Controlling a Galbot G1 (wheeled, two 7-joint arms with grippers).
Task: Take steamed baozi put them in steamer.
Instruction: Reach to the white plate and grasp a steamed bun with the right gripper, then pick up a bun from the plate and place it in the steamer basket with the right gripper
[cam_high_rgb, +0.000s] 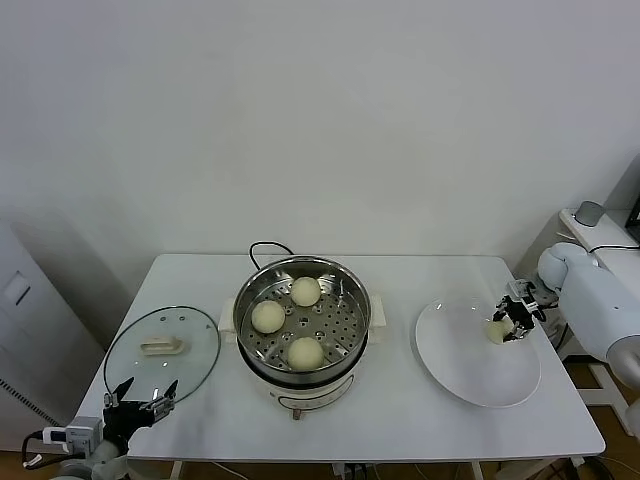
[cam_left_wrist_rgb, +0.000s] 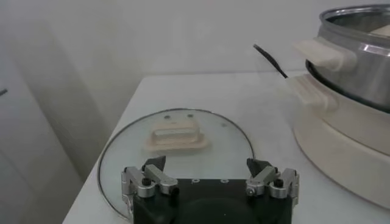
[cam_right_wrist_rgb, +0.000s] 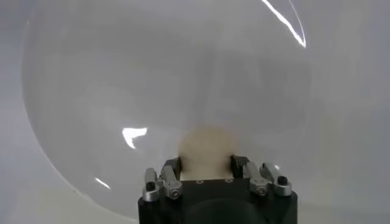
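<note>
Last baozi (cam_high_rgb: 495, 331) is grasped by right gripper (cam_high_rgb: 512, 322) on plate (cam_high_rgb: 470, 375) near desk's right edge; left gripper (cam_high_rgb: 140, 397) is held released at front-left corner.

1. Even, soft indoor light — the pale wall dims toward the upper corners of the head view.
2. Bright glare streaks cross the flat white round plate (cam_right_wrist_rgb: 164, 79).
3. The small cream dough bun (cam_right_wrist_rgb: 206, 146) looks blurred.

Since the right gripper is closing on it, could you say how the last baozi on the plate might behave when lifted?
The baozi looks soft, so the right gripper could dent it. Being domed and smooth, it may roll on the plate if nudged. It probably lifts lightly.
</note>
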